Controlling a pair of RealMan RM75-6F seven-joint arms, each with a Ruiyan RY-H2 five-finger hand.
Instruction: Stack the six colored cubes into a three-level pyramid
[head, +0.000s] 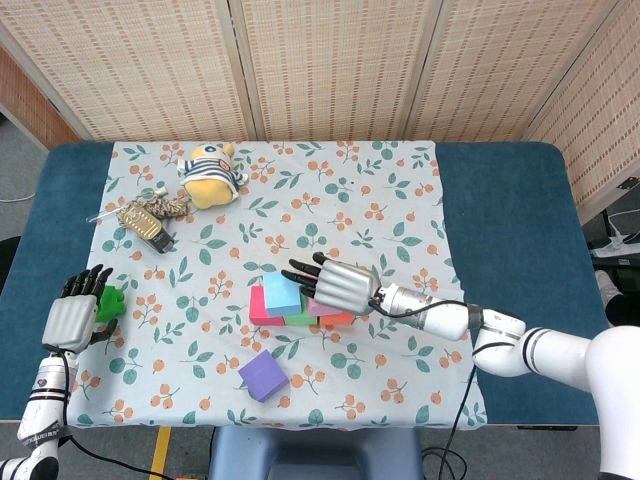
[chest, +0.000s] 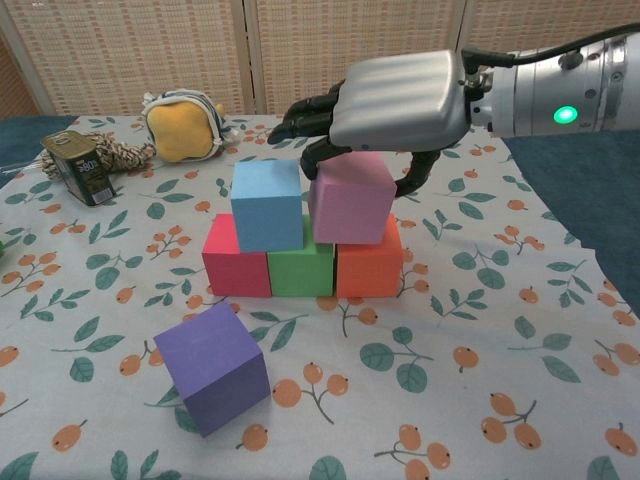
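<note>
Hovering over the stack, your right hand is curling its dark fingers down around the top of the pink foam cube, which it is lowering onto the green cube and the orange-red cube. The light blue cube is resting just beside it, on the magenta-red cube and the green one. The purple cube is lying apart on the floral-clothed surface, nearer the camera. Your left hand (far off at the surface's edge) is open beside a small green block.
</note>
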